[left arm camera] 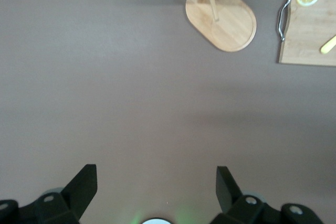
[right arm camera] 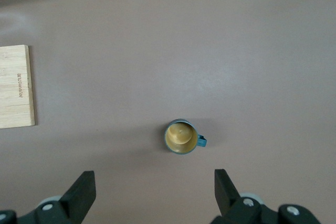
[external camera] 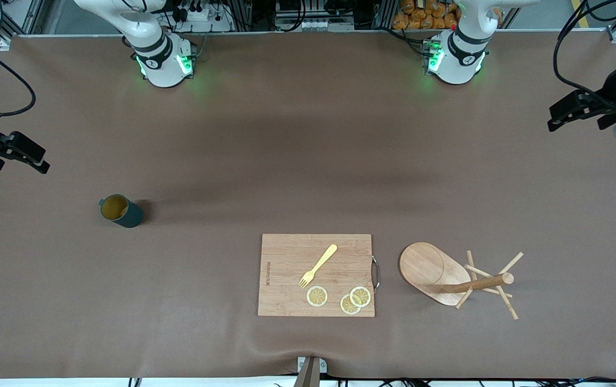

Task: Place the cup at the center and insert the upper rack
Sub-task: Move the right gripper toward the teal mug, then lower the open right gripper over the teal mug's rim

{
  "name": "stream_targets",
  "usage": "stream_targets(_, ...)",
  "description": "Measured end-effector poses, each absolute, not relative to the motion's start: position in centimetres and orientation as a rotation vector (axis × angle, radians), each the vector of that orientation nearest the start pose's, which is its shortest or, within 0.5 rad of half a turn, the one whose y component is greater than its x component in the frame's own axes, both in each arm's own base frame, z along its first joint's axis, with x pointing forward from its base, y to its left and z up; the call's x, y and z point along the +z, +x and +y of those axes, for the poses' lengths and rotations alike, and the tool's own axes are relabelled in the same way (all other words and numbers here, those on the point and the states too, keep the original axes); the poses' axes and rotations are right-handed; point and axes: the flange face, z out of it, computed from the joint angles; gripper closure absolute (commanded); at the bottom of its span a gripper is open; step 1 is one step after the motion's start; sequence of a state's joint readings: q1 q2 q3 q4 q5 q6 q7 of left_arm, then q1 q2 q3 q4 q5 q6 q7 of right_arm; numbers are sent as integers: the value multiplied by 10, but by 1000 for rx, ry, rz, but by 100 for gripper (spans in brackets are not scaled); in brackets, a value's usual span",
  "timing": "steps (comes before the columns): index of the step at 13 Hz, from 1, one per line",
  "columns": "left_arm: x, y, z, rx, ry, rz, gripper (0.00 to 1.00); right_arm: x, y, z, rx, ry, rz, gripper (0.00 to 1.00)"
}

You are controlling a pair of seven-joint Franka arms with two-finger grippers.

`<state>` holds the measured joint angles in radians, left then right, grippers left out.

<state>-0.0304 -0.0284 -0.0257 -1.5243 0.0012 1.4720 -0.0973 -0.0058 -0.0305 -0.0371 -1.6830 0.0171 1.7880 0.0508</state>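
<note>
The cup (external camera: 120, 210), a small dark teal mug with a yellowish-tan inside and a loop handle, stood upright on the brown table cover (external camera: 308, 161) toward the right arm's end of the table, well apart from everything else. In the right wrist view the cup (right arm camera: 181, 136) showed its round mouth from above, its handle a small nub at the rim.

The upper rack (external camera: 456, 277), a light wooden mug tree, stood toward the left arm's end of the table, nearer to the front camera than the cup: a smooth oval flat base, a round post and thin crossing pegs. Just beside it, toward the cup, lay a rectangular wooden cutting board (external camera: 286, 274) with a metal handle (external camera: 376, 273) on the edge facing the rack. On the board rested a yellow fork (external camera: 318, 265) and three lemon slices (external camera: 349, 299), two of them overlapping.

The right gripper (external camera: 15, 153) hung over the table's edge at its own end, fingers (right arm camera: 81, 192) spread wide and holding nothing, with the cup in view between them. The left gripper (external camera: 582, 110) hung likewise over its own end, fingers (left arm camera: 84, 184) wide apart and empty, the rack (left arm camera: 220, 14) and board (left arm camera: 310, 24) in its view.
</note>
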Motion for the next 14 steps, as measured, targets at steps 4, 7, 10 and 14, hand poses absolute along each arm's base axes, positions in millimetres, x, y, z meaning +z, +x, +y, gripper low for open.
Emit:
stream_targets(4,629,556,-32,110,-3133,-60,0,599,564,-21,-169,-3116,146,0)
stream_targets(7,624,567,-41,116,-3134,-36,0,566,575,-24,-76,-3117,228,0)
stream_targets(10,631,567,-43,96,-3136,-30,0,514,593,-24,62,-3105,422,0)
stream_targets(14,631,568,-32,95,-3136,-63,0,479,594,-25,196,-3111,405,0)
